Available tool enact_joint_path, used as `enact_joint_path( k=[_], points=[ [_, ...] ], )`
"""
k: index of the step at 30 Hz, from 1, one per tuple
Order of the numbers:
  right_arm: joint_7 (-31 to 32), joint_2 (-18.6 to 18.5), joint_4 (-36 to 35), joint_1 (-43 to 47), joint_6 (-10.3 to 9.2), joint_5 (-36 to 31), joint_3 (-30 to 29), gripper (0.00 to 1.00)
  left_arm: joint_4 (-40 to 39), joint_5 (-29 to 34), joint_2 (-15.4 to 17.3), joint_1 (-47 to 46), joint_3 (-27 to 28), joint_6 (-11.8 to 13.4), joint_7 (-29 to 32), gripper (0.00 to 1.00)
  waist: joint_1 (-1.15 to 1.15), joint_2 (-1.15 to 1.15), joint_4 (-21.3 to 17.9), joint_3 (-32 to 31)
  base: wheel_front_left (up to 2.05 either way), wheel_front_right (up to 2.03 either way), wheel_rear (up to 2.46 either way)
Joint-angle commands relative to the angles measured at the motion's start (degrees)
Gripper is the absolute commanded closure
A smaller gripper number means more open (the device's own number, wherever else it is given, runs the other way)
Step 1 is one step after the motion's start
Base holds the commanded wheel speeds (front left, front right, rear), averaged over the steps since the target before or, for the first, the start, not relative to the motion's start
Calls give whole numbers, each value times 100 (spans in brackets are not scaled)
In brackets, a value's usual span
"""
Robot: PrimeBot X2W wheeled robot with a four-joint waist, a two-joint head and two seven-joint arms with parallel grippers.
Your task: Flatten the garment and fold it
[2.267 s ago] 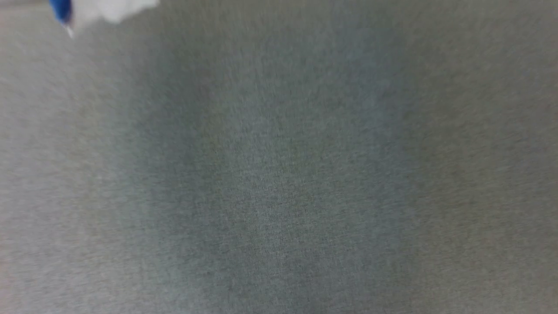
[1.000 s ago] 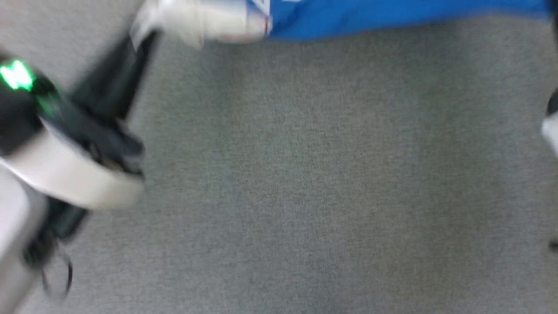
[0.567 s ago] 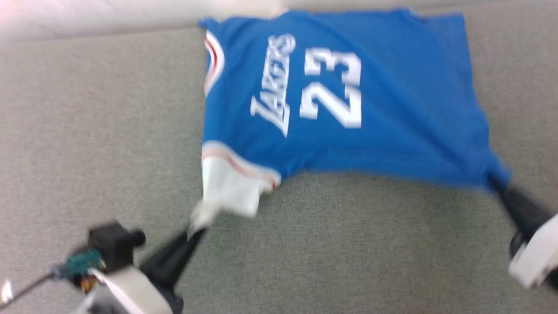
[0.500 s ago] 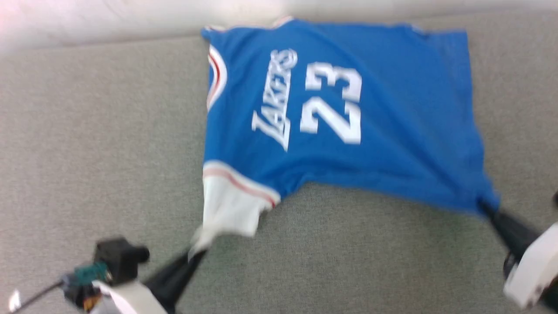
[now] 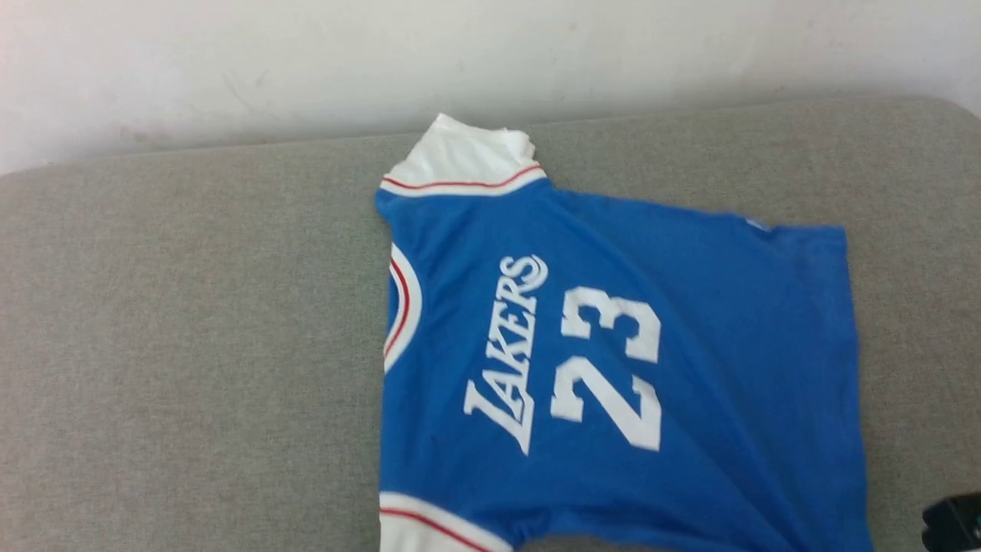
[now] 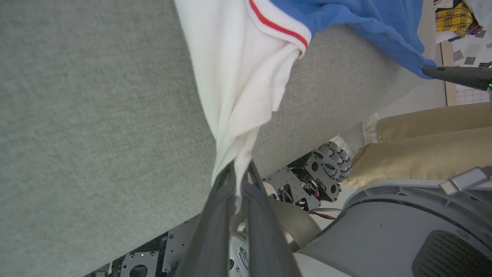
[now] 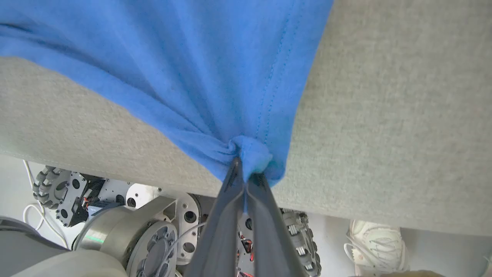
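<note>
Two grippers, each with its fingers pressed together on cloth, hold the near edge of the garment (image 5: 613, 345). It lies print-side up on the grey cushion (image 5: 191, 345), at centre and right of the head view, with the collar toward frame left, the hem toward frame right, and the far sleeve (image 5: 460, 157) pointing to the top of the frame below the pale wall (image 5: 306, 61). In the left wrist view the left gripper (image 6: 235, 181) is clamped on the gathered tip of the near sleeve (image 6: 238, 77), at lower centre. In the right wrist view the right gripper (image 7: 243, 169) is clamped on a bunched blue hem corner at frame centre. Both pinch points sit at the cushion's near edge, above the robot's wheeled base (image 7: 153, 231). Several failures seem possible from here. Further pulling toward the bottom of the head view may drag the shirt off the cushion. Uneven tension between the two corners may deepen the diagonal creases running from the hem corner. The thin hold on the sleeve tip may slip, and the bunched corners may stay crumpled once released. A person's shoe (image 7: 374, 240) stands close to the base.
</note>
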Motion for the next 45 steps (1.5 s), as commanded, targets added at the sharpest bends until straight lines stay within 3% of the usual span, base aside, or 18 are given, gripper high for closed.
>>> enact_joint_path(
  k=[1,4,8,19,25,29,35,40,45],
  points=[
    [157,-31,52,188,-4,-18,-82,100,-23,-149,15,163,-39,-7,46,100,1,0,15,-60,0,0,0],
    [429,78,47,443,-4,25,-257,100,-127,-367,119,378,-105,-47,139,100,1,0,24,-117,0,0,0],
    [384,216,-161,553,-4,20,-467,100,-207,-346,161,414,99,3,-199,100,1,0,59,-169,0,0,0],
    [-308,129,-477,-84,-4,-183,-370,100,-321,195,85,-96,539,14,-825,100,1,0,-70,-144,0,0,0],
    [-736,-28,-777,-774,-4,-160,-282,100,-514,599,71,-724,1144,66,-1411,100,1,0,-106,94,0,0,0],
    [-869,-285,-1004,-1819,-4,-111,-188,100,-485,876,155,-1507,1692,109,-1604,100,1,0,-163,287,0,0,0],
    [-1022,-802,-955,-4132,-4,-284,258,100,-100,1438,250,-3273,2348,174,-1427,100,1,0,-217,655,0,0,0],
    [-1063,-953,-430,-5900,-4,-403,769,100,413,1674,115,-4780,2503,-8,-995,100,1,0,-222,1003,0,0,0],
    [-1219,-750,757,-8034,-4,-692,1105,100,1478,2250,-155,-6855,2462,-356,-605,100,1,0,-238,1596,0,0,0]
  ],
)
